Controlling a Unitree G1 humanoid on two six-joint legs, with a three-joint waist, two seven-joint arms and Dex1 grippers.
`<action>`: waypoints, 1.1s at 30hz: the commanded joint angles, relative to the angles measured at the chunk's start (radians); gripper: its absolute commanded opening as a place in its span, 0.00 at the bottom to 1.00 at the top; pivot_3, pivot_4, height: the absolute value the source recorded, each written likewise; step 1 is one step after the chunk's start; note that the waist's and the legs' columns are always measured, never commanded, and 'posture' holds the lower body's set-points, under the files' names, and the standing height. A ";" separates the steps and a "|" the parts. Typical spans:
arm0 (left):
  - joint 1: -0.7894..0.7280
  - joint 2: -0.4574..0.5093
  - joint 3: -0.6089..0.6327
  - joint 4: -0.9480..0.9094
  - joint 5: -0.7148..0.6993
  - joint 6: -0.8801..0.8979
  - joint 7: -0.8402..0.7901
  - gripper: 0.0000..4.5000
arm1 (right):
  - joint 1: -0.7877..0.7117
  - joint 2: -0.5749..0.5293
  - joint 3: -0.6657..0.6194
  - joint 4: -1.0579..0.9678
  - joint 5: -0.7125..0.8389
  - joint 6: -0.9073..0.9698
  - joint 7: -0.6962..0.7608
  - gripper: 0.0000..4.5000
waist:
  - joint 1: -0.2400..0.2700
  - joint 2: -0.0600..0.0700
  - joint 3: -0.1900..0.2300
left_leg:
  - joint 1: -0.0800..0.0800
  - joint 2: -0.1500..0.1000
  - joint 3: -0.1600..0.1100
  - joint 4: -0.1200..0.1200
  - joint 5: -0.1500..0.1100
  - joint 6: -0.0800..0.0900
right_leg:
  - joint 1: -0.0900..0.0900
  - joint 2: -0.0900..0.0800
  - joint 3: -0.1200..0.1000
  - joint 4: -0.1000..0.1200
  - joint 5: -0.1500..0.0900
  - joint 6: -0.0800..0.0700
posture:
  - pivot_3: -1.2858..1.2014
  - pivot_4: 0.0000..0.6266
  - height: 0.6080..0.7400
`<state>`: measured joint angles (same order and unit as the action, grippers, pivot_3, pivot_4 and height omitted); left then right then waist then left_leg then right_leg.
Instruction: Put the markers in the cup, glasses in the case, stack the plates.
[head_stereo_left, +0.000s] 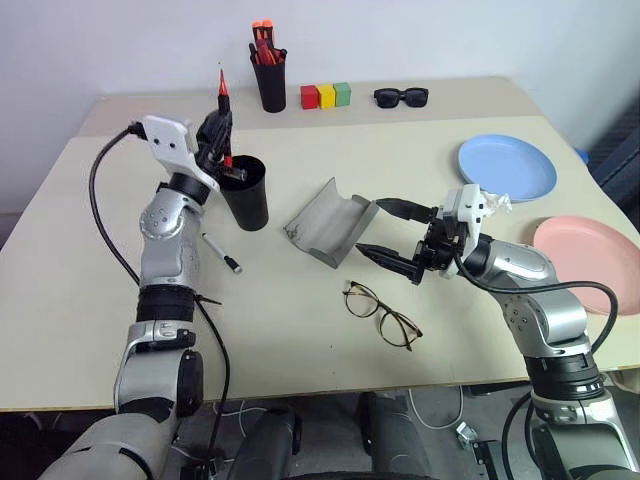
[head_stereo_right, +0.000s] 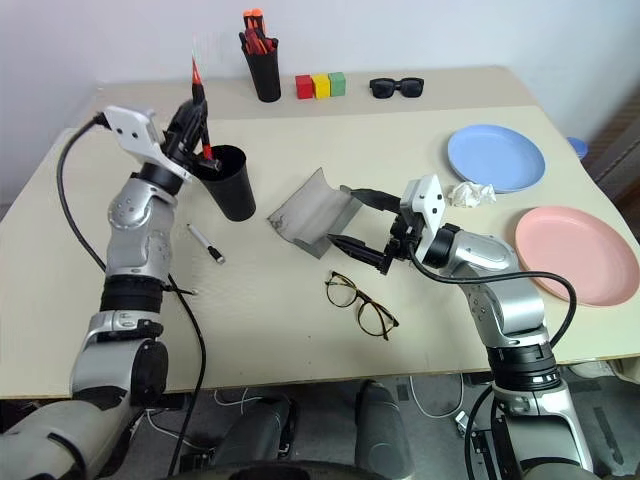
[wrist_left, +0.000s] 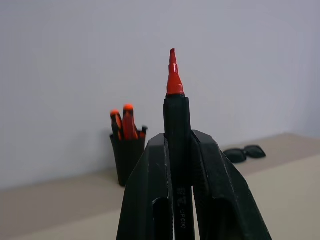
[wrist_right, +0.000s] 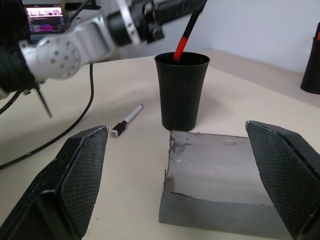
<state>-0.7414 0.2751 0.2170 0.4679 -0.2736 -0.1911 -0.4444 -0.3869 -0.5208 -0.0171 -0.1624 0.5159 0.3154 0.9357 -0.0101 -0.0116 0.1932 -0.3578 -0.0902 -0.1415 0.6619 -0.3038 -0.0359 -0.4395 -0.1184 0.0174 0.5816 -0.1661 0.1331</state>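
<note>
Holding: our left gripper clamps the red marker over the cup.
Right gripper: wide, empty.
Left: white marker, glasses, plates unstacked.

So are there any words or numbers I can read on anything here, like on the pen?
Red-tipped black marker held in the left gripper: small pale print down its barrel, partly readable as "CP600".
White marker with a black cap lying on the beige table: no print visible.
Nothing else carries writing that can be read.
</note>
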 joint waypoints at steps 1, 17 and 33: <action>-0.007 0.004 0.007 -0.044 -0.019 -0.019 -0.009 0.54 | -0.017 -0.001 -0.020 -0.027 -0.001 -0.031 0.000 1.00 | 0.000 0.000 0.000 | 0.000 0.000 0.000 0.000 0.000 0.000 | 0.000 0.000 0.000 0.000 0.000 0.000 | 0.52 0.24 1.00; 0.093 0.213 0.264 -0.818 -0.244 1.128 0.462 0.99 | -0.036 0.009 -0.005 0.019 -0.006 -0.058 0.033 1.00 | -0.005 0.000 0.000 | 0.001 0.001 0.000 0.000 -0.001 0.002 | -0.001 0.001 0.002 0.002 0.000 0.000 | 0.52 0.24 1.00; 0.341 -0.214 0.280 -1.123 -0.051 1.648 0.831 0.99 | -0.068 0.033 0.017 0.054 -0.020 -0.059 0.067 1.00 | 0.002 -0.001 0.000 | 0.002 0.000 0.000 0.001 0.000 0.000 | 0.002 0.001 0.002 0.003 0.000 0.000 | 0.52 0.24 1.00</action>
<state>-0.3892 0.0558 0.5144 -0.6485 -0.3676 1.4285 0.3608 -0.4361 -0.4889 0.0119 -0.0883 0.4926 0.2748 0.9995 -0.0083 -0.0130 0.1929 -0.3553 -0.0900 -0.1414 0.6629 -0.3039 -0.0359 -0.4375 -0.1168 0.0194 0.5842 -0.1661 0.1326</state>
